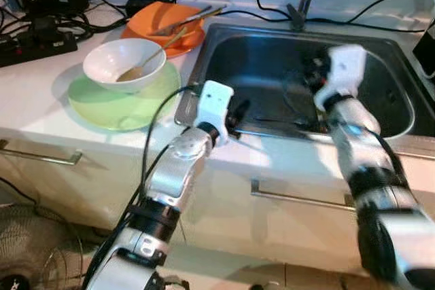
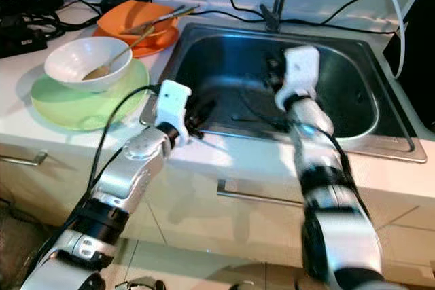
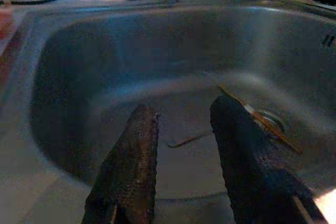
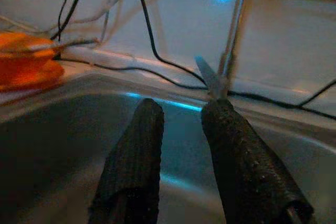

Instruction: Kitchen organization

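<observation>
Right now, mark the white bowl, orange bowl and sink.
white bowl [image 1: 112,59], left eye view, bare inner wall
orange bowl [image 1: 153,16], left eye view, inner left side
sink [image 1: 391,96], left eye view, right inner wall

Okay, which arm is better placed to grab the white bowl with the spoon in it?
Left, probably. The left gripper hovers at the steel sink's near-left rim, next to the white bowl on the green plate. The right gripper is over the sink basin, farther away.

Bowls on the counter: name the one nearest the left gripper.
The white bowl on the green plate; the orange bowl sits farther back from the left gripper.
</observation>
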Robot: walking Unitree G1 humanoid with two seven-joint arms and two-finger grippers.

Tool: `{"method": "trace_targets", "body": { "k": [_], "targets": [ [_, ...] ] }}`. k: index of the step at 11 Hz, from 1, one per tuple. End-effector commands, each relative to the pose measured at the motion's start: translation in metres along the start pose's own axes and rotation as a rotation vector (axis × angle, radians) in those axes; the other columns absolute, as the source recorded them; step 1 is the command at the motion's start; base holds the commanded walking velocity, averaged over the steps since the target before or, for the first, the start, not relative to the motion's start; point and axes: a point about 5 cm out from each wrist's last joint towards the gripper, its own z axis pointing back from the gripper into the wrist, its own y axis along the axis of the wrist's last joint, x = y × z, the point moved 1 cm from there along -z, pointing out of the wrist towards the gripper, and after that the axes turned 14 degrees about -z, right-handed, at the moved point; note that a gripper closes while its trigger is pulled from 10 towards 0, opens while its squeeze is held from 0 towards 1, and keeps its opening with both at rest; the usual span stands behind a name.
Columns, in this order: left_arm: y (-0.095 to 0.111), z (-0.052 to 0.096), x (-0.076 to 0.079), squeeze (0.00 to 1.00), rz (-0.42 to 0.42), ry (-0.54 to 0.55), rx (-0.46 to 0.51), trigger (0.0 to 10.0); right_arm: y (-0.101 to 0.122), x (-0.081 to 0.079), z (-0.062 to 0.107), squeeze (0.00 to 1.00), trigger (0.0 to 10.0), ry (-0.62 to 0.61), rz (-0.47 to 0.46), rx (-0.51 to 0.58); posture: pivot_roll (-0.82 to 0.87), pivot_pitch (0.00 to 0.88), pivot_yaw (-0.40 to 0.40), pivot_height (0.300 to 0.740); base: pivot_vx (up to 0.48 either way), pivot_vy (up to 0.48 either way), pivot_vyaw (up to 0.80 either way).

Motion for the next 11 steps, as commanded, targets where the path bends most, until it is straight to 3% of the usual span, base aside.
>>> {"method": "trace_targets", "body": {
  "k": [1,2,3,4,7,9,11],
  "targets": [
    [-0.011,0.004,-0.004,0.0,0.005,0.029,-0.04,10.0,0.007,0.002,0.002,0.0,10.0,0.013,0.002,0.026,0.02,0.056,0.003,0.74,0.0,0.0,0.0],
    [-0.012,0.005,-0.006,0.0,-0.002,0.04,-0.036,10.0,0.007,0.007,0.008,0.0,10.0,0.011,0.012,0.026,0.02,0.056,-0.001,0.74,0.0,0.0,0.0],
    [-0.012,0.007,-0.011,0.0,-0.004,0.065,-0.024,10.0,0.008,0.017,0.026,0.0,10.0,-0.002,-0.001,0.03,0.01,0.066,0.0,0.74,0.0,0.0,0.0],
    [-0.013,0.008,-0.012,0.0,-0.013,0.069,-0.028,10.0,0.004,0.011,0.03,0.0,10.0,-0.002,-0.022,0.024,0.01,0.07,0.0,0.74,0.0,0.0,0.0],
    [-0.009,0.008,-0.014,0.0,-0.021,0.085,0.0,10.0,-0.013,-0.027,0.035,0.0,10.0,0.042,-0.134,0.001,0.02,0.079,0.006,0.74,0.0,0.0,0.0],
    [-0.004,0.008,-0.019,0.0,-0.02,0.117,0.037,10.0,-0.019,-0.041,0.04,0.0,10.0,0.037,-0.183,-0.011,0.01,0.074,0.01,0.74,0.0,0.0,0.0],
    [-0.003,0.011,-0.023,0.0,-0.014,0.165,0.072,10.0,-0.027,-0.041,0.048,0.0,10.0,0.016,-0.193,-0.037,0.01,0.021,0.018,0.74,0.0,0.0,0.0]
  ]
}}
